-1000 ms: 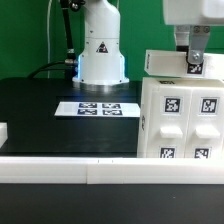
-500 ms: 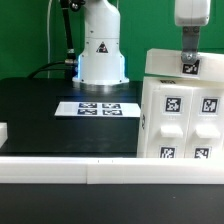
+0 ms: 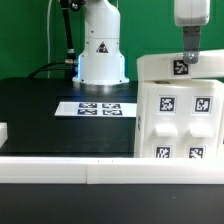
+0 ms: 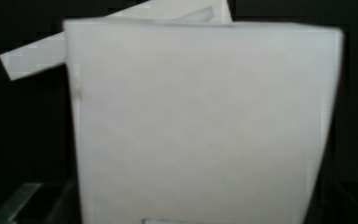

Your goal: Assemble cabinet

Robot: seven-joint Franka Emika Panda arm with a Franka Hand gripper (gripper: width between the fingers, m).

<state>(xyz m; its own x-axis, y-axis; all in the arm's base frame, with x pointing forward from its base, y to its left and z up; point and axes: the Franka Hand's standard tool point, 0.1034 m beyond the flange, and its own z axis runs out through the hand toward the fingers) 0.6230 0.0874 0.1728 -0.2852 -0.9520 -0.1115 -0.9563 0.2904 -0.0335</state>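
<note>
The cabinet (image 3: 180, 120), a big white box with black-and-white tags on its front, stands at the exterior view's right on the black table. My gripper (image 3: 186, 62) comes down from above onto its top edge, beside a tag there, and is wide open and still opening. In the wrist view the cabinet (image 4: 194, 120) fills most of the picture as a plain white panel. A slanted white panel (image 4: 60, 50) sticks out behind it. My fingers are lost in the dark at the panel's sides.
The marker board (image 3: 98, 107) lies flat in the middle of the table before the arm's white base (image 3: 102, 50). A white rail (image 3: 90, 170) runs along the front. A small white piece (image 3: 3, 131) sits at the exterior view's left edge.
The gripper stayed at the same height. The cabinet has shifted toward the exterior view's left and turned, so its top and front tags sit elsewhere.
</note>
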